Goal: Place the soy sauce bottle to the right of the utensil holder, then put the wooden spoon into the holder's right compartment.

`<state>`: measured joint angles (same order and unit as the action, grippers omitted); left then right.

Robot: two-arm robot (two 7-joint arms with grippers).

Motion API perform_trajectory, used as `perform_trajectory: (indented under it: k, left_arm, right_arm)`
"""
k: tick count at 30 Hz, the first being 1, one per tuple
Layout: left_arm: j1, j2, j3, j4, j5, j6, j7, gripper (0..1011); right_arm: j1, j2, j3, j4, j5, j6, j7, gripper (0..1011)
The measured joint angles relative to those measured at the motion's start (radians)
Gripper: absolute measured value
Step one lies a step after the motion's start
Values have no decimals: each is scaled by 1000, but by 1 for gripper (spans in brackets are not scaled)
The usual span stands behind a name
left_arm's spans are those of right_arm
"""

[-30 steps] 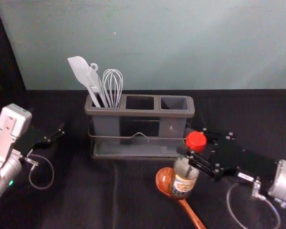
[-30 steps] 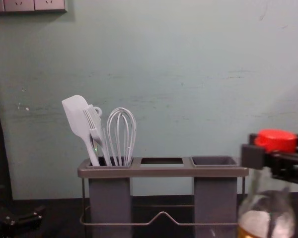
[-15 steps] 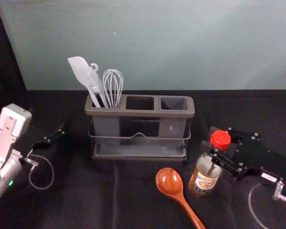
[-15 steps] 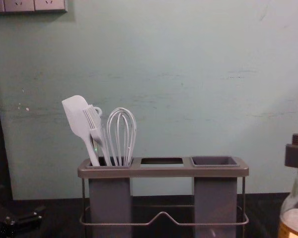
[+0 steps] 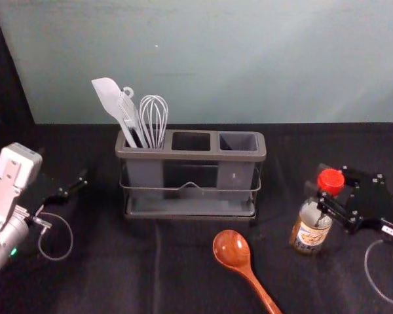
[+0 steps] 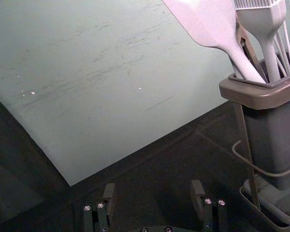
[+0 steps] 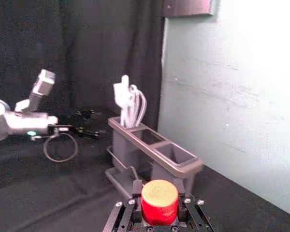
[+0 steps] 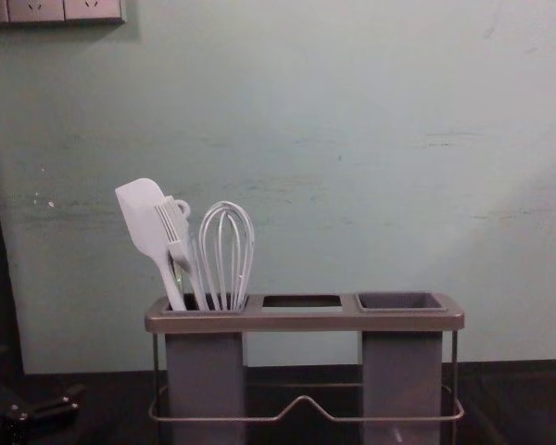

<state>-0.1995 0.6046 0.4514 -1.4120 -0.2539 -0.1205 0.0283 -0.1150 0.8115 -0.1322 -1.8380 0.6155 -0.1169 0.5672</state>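
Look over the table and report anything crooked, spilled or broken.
Nothing stands out. The holder stands level, and the white whisk and spatula lean in its left compartment, as utensils normally do. The spoon looks whole, and the bottle is capped in the right gripper. I see no spill.

Material and finish check.
Wooden spoon [image 5: 232, 250]: glossy, smooth. Utensil holder [image 8: 306, 322]: matt plastic — thin metal wire rail [image 8: 213, 419]. Soy sauce bottle [image 5: 316, 216]: clear, glass-like; smooth plastic cap [image 5: 331, 181]. Tablecloth [image 5: 105, 275]: matt cloth.
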Motion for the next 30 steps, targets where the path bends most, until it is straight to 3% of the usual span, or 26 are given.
perform_trajectory:
  k: [10, 24, 30]
  left_arm:
    - [0, 0, 0, 0, 0, 0, 0, 1011]
    - [0, 0, 0, 0, 0, 0, 0, 1012]
    - [0, 0, 0, 0, 0, 0, 0, 1011]
  right_arm:
    - [49, -50, 4, 83, 0, 8, -1, 381]
    - [250, -139, -78, 233, -44, 77, -23, 382]
    - [300, -162, -105, 280, -63, 92, -24, 382]
